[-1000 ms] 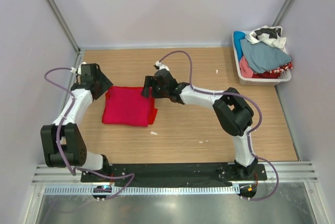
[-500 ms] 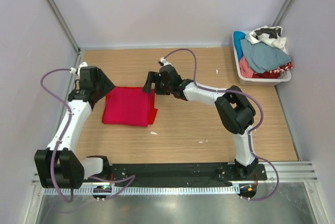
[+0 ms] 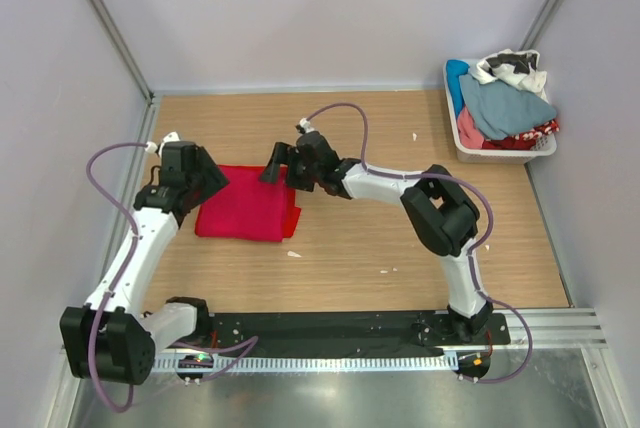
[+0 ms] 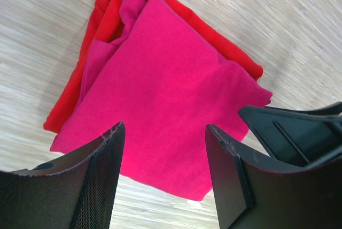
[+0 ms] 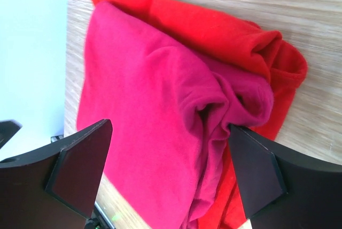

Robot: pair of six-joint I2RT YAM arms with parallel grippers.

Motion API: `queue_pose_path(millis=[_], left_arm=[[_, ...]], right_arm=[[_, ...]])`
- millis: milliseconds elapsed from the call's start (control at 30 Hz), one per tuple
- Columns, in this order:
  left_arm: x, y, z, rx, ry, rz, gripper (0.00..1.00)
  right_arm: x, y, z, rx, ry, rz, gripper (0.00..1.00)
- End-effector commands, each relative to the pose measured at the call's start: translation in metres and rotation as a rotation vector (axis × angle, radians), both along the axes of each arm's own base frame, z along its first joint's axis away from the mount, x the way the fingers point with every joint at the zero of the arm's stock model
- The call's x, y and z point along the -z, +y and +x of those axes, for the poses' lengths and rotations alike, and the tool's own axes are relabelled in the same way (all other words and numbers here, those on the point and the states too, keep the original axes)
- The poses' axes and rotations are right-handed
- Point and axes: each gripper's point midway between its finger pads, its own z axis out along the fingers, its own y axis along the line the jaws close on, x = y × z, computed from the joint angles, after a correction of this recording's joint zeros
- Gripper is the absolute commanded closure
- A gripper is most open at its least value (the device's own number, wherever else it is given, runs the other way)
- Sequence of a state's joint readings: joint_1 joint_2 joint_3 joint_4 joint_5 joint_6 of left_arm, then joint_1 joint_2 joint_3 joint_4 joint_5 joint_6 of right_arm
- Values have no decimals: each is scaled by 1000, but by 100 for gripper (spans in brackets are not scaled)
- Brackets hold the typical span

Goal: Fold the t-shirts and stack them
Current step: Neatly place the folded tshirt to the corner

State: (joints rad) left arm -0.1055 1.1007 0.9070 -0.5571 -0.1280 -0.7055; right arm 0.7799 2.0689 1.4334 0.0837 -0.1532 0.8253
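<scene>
A folded raspberry-crimson t-shirt lies on top of a folded scarlet red t-shirt at the table's left. Only the scarlet one's edges stick out. My left gripper is open above the stack's left edge; the crimson shirt and scarlet rim show between its fingers. My right gripper is open above the stack's far right corner. In its view the crimson shirt has a bunched fold at one edge, with the scarlet shirt beneath. Neither gripper holds cloth.
A white basket with several mixed clothes stands at the back right. Small white specks lie on the wooden table near the stack. Walls close in left, right and behind.
My left gripper has moved toward the near right along the stack's left edge. My right gripper has shifted slightly left over the stack's far right corner. The shirts have not moved.
</scene>
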Motion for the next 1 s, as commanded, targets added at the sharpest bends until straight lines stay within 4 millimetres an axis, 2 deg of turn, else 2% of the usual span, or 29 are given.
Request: queue_pose_path(millis=[0, 33, 100, 233, 267, 333, 367, 467, 500, 567, 667, 733, 767, 800, 833, 867, 900, 933, 967], left_arm=[[-7, 2, -5, -12, -20, 1, 37], [-7, 1, -6, -7, -20, 1, 37], [-6, -1, -7, 2, -16, -7, 37], [1, -2, -10, 10, 3, -9, 37], [1, -3, -10, 12, 1, -9, 37], [3, -3, -11, 12, 1, -8, 37], [2, -4, -11, 15, 0, -5, 38], [4, -7, -12, 25, -1, 4, 38], [5, -7, -12, 26, -2, 6, 38], [7, -11, -12, 29, -3, 8, 38], [7, -25, -10, 67, -21, -8, 38], [6, -39, -10, 112, -28, -20, 38], [4, -47, -9, 138, -37, -31, 38], [7, -53, -8, 158, -27, -31, 38], [4, -67, -9, 200, -32, -31, 38], [4, -73, -8, 213, -31, -21, 38], [5, -81, -8, 232, -25, -14, 38], [6, -100, -8, 281, -16, -6, 38], [9, -109, -9, 300, -2, 9, 38]], right_arm=[[-17, 15, 12, 11, -21, 59, 5], [-11, 16, 13, 12, -14, 49, 5], [-13, 19, 15, 5, -24, 57, 5], [-28, 23, 23, -26, -121, 54, 10], [-38, 21, 25, -28, -159, 49, 11], [-47, 12, 32, -21, -240, -4, 10], [-61, 6, 32, -16, -279, -15, 9], [-74, -10, 42, 12, -359, -87, 4], [-71, -20, 47, 43, -359, -136, 2], [-72, -26, 51, 48, -359, -168, 1], [-65, -40, 49, 61, -338, -214, 0], [-67, -54, 44, 77, -340, -226, 0], [-53, -67, 38, 83, -322, -261, 1], [-54, -78, 36, 95, -322, -273, 1], [-75, -96, 38, 132, -349, -254, 2], [-58, -117, 31, 161, -321, -298, 2], [-61, -132, 29, 191, -323, -303, 2], [-82, -158, 30, 255, -350, -292, 3], [-67, -183, 22, 296, -328, -337, 3]])
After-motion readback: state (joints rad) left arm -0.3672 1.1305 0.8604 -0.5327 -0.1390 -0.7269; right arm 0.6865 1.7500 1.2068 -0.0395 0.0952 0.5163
